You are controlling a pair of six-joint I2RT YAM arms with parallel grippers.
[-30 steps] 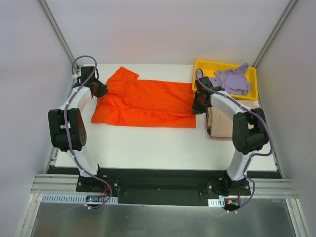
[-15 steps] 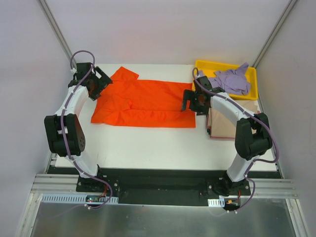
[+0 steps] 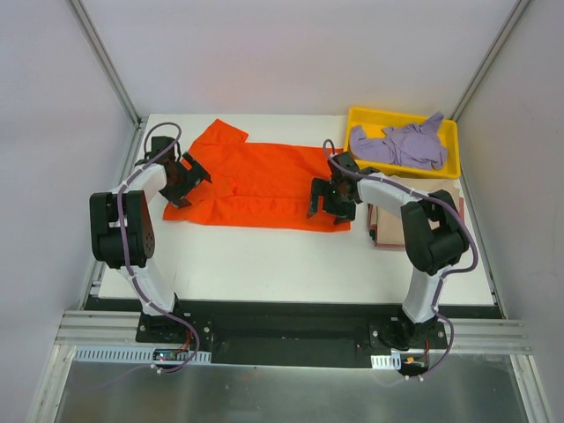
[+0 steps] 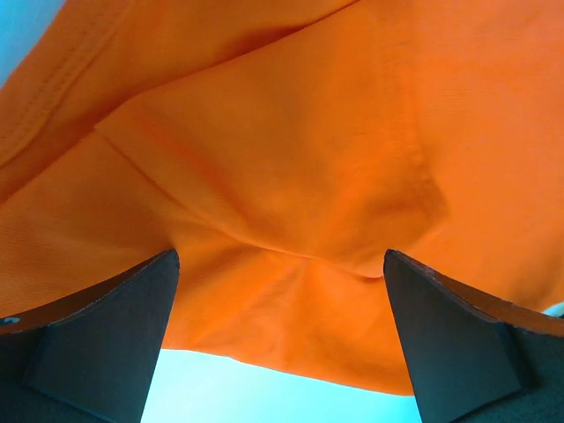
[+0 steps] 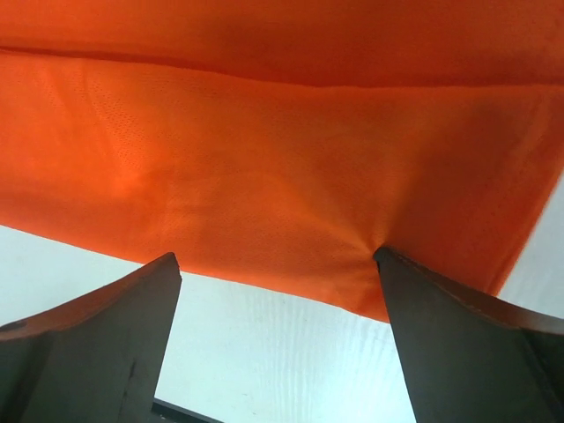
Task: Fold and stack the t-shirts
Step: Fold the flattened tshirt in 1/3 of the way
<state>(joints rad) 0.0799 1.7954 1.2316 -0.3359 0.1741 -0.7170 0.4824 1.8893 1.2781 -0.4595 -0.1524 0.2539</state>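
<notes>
Orange-red t-shirt (image 3: 256, 181) seen from top spread flat on table (image 3: 264, 256); lavender t-shirt (image 3: 405, 145) heaped in yellow tray (image 3: 401, 112), tan t-shirt (image 3: 388, 226) laid just in front of tray. Left wrist: left gripper (image 4: 280, 256) jaws held wide apart, bunched orange cloth framed between. Right wrist: right gripper (image 5: 275, 256) jaws parted over shirt edge.

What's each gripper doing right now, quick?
Left gripper: open, fingers spread over the orange t-shirt, holding nothing.
Right gripper: open over the same shirt's near edge, holding nothing.
</notes>
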